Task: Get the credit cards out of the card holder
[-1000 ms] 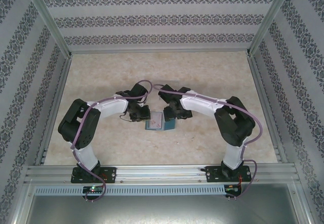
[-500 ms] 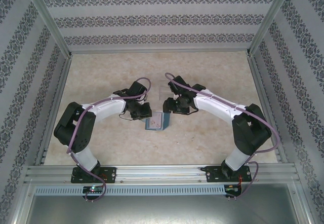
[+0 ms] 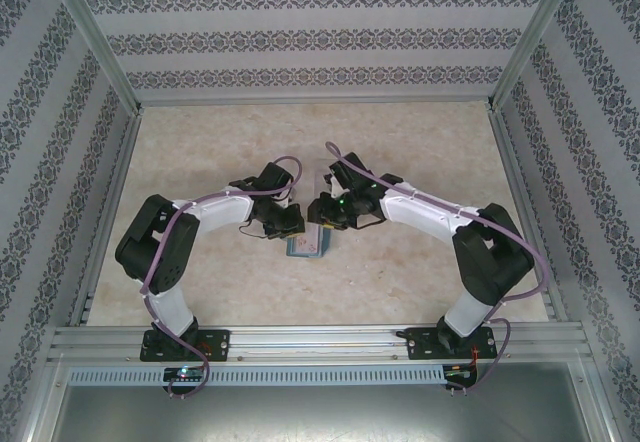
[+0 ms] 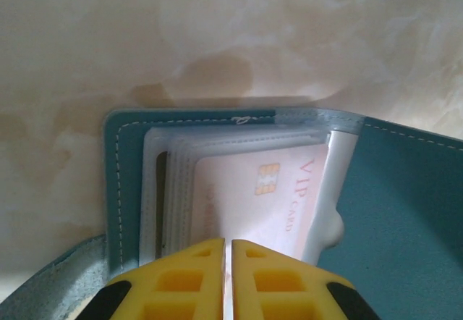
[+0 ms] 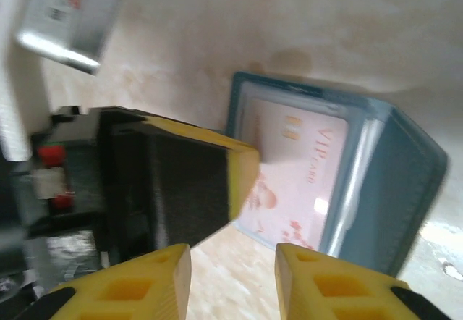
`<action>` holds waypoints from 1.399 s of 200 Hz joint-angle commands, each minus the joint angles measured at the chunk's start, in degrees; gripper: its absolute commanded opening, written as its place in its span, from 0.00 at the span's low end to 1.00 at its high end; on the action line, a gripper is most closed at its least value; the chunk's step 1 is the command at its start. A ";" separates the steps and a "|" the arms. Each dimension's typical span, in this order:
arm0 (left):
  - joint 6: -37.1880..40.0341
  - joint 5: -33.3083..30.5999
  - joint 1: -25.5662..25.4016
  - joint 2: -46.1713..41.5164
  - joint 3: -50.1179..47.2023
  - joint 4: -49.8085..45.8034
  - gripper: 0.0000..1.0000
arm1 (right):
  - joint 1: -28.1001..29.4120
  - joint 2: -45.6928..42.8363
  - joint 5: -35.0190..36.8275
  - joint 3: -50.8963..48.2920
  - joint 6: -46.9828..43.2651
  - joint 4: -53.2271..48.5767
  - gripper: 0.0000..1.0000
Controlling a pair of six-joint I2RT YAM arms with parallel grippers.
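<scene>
Evidently little is done: the card holder (image 3: pixel 306 246) lies open about mid-surface (image 3: pixel 420 152), slightly toward the near edge, with the pink card (image 4: pixel 253 190) still in its sleeve. The left fingers (image 4: pixel 192 266) pinch almost shut on that card's edge. The right fingers (image 5: pixel 318 273) hang partly open and empty, just beside. Pulling it out remains.

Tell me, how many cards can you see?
1 for sure: the pink card sits in a clear pocket of the open card holder. A dark sliver beside it may be another, hidden.
</scene>
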 commanded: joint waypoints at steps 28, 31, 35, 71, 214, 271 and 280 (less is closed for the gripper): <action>0.03 -1.77 0.18 0.87 -1.31 -1.10 0.10 | -2.75 3.04 0.55 -4.53 -1.13 0.08 0.32; 0.05 -1.80 0.22 0.90 -1.40 -1.10 0.10 | -2.84 3.19 0.52 -4.65 -1.20 0.44 0.32; 0.08 -1.90 0.24 0.89 -1.50 -1.09 0.10 | -3.00 3.37 0.58 -4.80 -1.35 0.96 0.32; -0.63 -2.39 0.20 0.13 -2.51 -0.52 0.10 | -4.58 5.62 -0.01 -6.96 -1.97 7.16 0.28; -1.38 -2.10 0.30 -2.73 1.17 -2.36 0.17 | -6.76 6.25 -2.91 -7.23 -5.85 11.67 0.22; 0.76 -3.92 0.23 -0.83 2.55 -5.30 0.15 | -4.66 6.10 -7.25 -6.47 -2.64 11.75 0.24; 0.54 -4.12 0.22 -0.56 2.03 -4.92 0.15 | -4.23 6.46 -7.19 -6.12 -2.32 11.48 0.24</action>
